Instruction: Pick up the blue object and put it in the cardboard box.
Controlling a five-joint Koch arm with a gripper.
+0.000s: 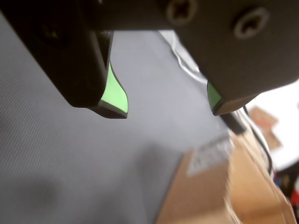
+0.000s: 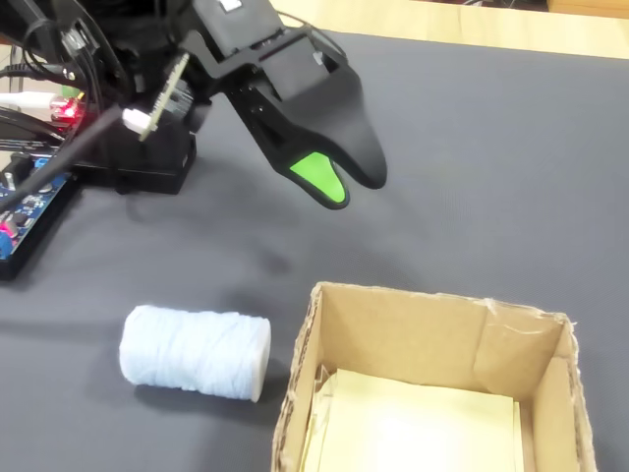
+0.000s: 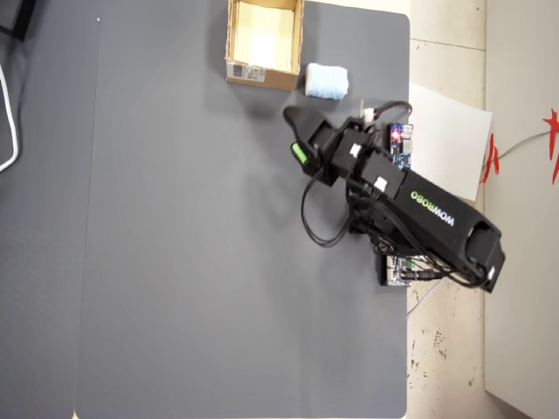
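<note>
the claw point(image 1: 168, 109) hung spread and empty above the mat point(image 3: 175, 218), likely to fit around the blue roll point(image 2: 195, 352), which lay just beside the cardboard box point(image 2: 393, 324), outside it, not yet picked.

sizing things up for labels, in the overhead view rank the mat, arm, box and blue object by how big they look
1. mat, fills most of the view
2. arm; it stands above the mat, nearer the camera, so it may look bigger than it is
3. box
4. blue object, smallest, beside the box
</note>
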